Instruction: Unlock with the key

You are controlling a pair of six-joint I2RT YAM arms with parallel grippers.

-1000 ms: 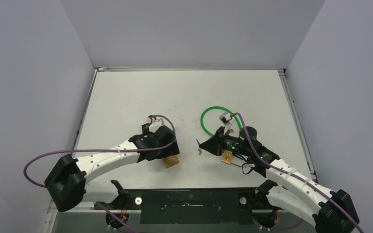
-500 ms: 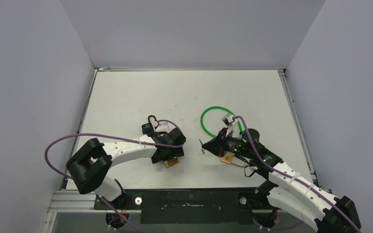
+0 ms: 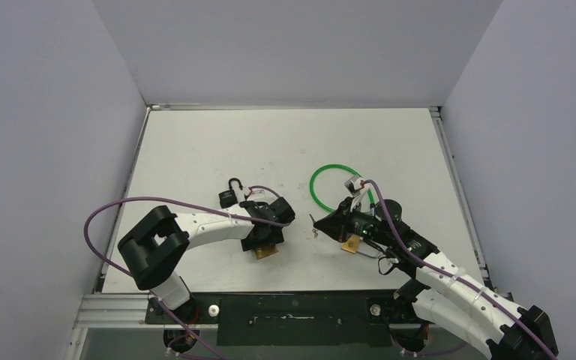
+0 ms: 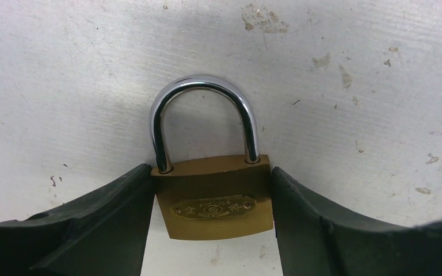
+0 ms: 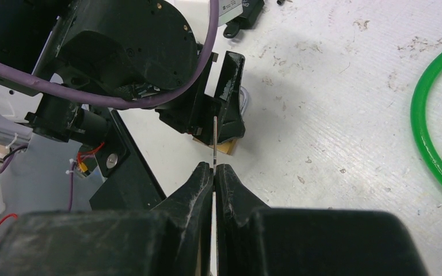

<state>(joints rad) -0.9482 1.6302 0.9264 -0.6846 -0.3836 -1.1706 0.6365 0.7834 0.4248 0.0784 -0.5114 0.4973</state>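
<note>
A brass padlock (image 4: 213, 204) with a chrome shackle (image 4: 204, 86) lies flat on the white table, near its front edge (image 3: 268, 250). My left gripper (image 4: 211, 170) reaches down over it, and both black fingers press against the sides of the brass body. My right gripper (image 5: 214, 168) is shut on the key (image 5: 214, 141), whose thin blade sticks out of the fingertips edge-on. In the top view the right gripper (image 3: 315, 223) hovers a short way right of the padlock, its tip pointing left toward it.
A small black padlock (image 3: 229, 193) lies just behind the left gripper. A green cable loop (image 3: 316, 191) (image 5: 431, 132) lies behind the right gripper. Another brass piece (image 3: 351, 243) sits under the right wrist. The table's front rail (image 3: 292, 311) is close by.
The left arm has swung in over the brass padlock and its jaws have closed from wide open onto the body. The right gripper, still holding the key, barely moved.
</note>
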